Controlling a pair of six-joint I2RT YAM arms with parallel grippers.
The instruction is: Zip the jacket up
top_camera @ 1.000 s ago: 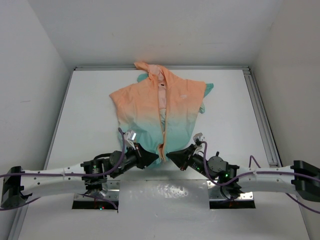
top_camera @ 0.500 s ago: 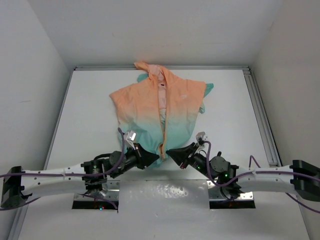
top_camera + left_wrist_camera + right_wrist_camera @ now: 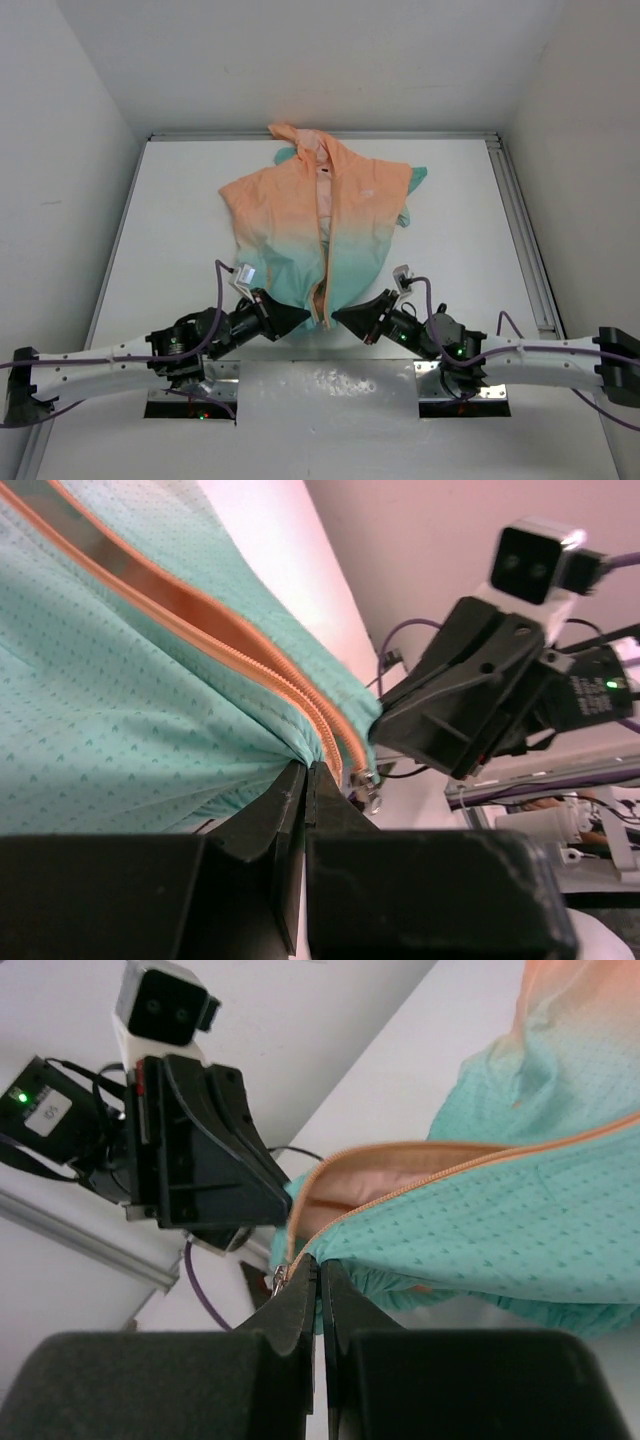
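Note:
The jacket (image 3: 320,215) lies on the table with its bottom hem held up, peach-orange at the top, teal at the bottom, hood at the far end. Its orange zipper (image 3: 322,270) runs down the middle and stands open. My left gripper (image 3: 303,318) is shut on the teal hem (image 3: 220,750) left of the zipper's bottom end. My right gripper (image 3: 338,314) is shut on the teal hem (image 3: 400,1270) right of it. A small metal slider (image 3: 368,785) hangs at the zipper's bottom between the two grippers; it also shows in the right wrist view (image 3: 279,1279).
The white table (image 3: 180,220) has a metal rail (image 3: 520,220) along its right side and a far edge (image 3: 320,136) below the wall. Grey walls stand on three sides. Purple cables (image 3: 500,325) trail along both arms.
Both grippers still hold the jacket's bottom hem. The left arm has moved slightly to the left.

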